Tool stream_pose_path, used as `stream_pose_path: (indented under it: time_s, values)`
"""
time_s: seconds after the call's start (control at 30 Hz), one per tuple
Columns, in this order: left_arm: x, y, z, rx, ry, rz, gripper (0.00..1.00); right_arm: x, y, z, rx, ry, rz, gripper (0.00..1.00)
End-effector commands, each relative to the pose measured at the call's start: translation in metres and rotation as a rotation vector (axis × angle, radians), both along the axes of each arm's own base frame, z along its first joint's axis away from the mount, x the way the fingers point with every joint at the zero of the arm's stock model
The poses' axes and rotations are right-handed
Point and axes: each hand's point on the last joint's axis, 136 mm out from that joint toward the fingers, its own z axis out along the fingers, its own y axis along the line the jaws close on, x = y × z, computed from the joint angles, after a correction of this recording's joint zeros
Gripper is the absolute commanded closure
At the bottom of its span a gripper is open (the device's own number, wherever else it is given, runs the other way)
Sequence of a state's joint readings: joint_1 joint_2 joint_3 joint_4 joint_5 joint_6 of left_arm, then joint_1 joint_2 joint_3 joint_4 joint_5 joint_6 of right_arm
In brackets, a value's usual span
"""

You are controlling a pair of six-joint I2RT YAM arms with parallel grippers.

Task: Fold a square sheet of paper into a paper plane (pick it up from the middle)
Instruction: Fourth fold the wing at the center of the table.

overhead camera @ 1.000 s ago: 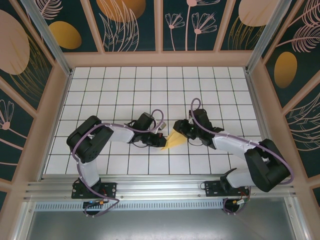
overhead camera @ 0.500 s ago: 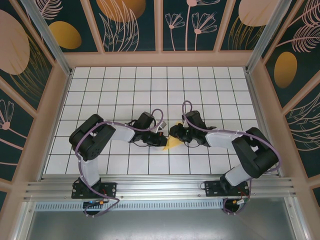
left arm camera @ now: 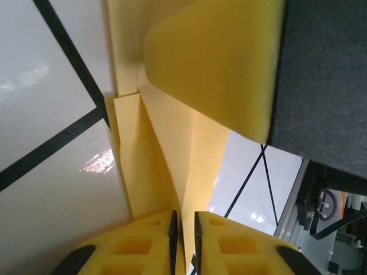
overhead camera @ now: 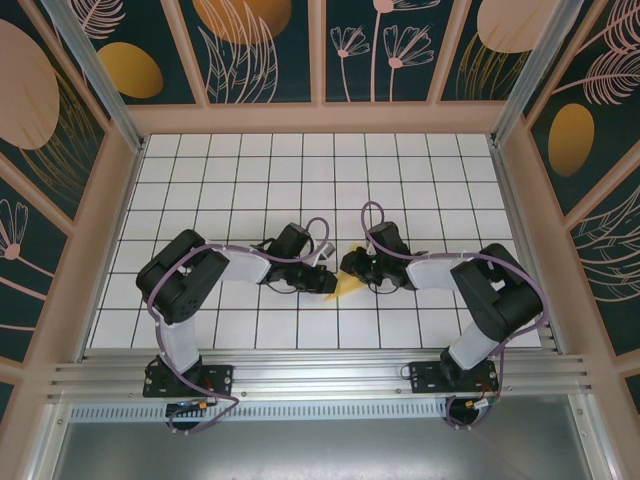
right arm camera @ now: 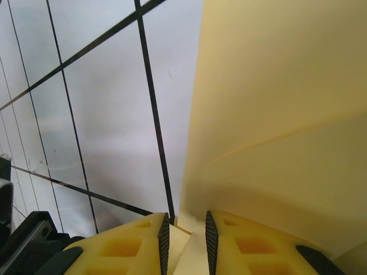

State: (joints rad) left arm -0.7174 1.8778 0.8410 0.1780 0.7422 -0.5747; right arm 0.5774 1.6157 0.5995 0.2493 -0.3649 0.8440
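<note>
Pinching the paper plane (overhead camera: 343,288), left tool (left arm camera: 184,222) and right tool (right arm camera: 186,222) both narrow, right elbow drawn inward.

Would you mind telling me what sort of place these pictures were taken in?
Probably a robot test booth: a white gridded table, boxed in by leaf-patterned panels on a metal frame, with the left arm and right arm bolted at its near edge, holding folded yellow paper.

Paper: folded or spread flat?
Folded. The paper is a narrow pointed wedge; the left wrist view shows creases and overlapping layers.
</note>
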Motion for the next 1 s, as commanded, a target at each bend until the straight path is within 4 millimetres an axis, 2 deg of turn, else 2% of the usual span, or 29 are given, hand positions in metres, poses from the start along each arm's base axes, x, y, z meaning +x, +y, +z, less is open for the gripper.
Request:
stream_pose_path:
  time_s: [0.0,0.07,0.27,0.47,0.6,0.7,0.8,0.97]
  values:
    - [-0.006,0.011,-0.007,0.062,-0.016,-0.019,0.78,0.003,-0.003,-0.005,-0.004,-0.008,-0.012,0.73]
    - [-0.007,0.012,-0.007,0.065,-0.023,-0.020,0.80,0.003,-0.003,-0.004,-0.007,-0.007,-0.013,0.73]
    - [-0.013,0.013,-0.008,0.049,-0.012,-0.023,0.99,0.002,-0.005,-0.008,-0.016,0.006,-0.014,0.73]
    - [-0.021,0.017,-0.015,0.048,0.019,-0.033,1.00,-0.005,-0.012,-0.020,-0.051,0.034,-0.025,0.73]
    - [-0.026,0.024,-0.019,0.071,0.032,-0.022,0.94,-0.011,-0.017,-0.028,-0.066,0.048,-0.028,0.73]
    - [-0.023,0.024,-0.006,0.053,-0.002,0.000,0.80,-0.014,-0.018,-0.032,-0.072,0.058,-0.022,0.73]
    - [-0.012,0.025,0.022,0.024,-0.080,0.057,0.76,-0.018,-0.020,-0.035,-0.073,0.066,-0.020,0.73]
    - [0.010,0.023,0.064,-0.029,-0.178,0.168,0.79,-0.020,-0.020,-0.036,-0.071,0.069,-0.016,0.73]
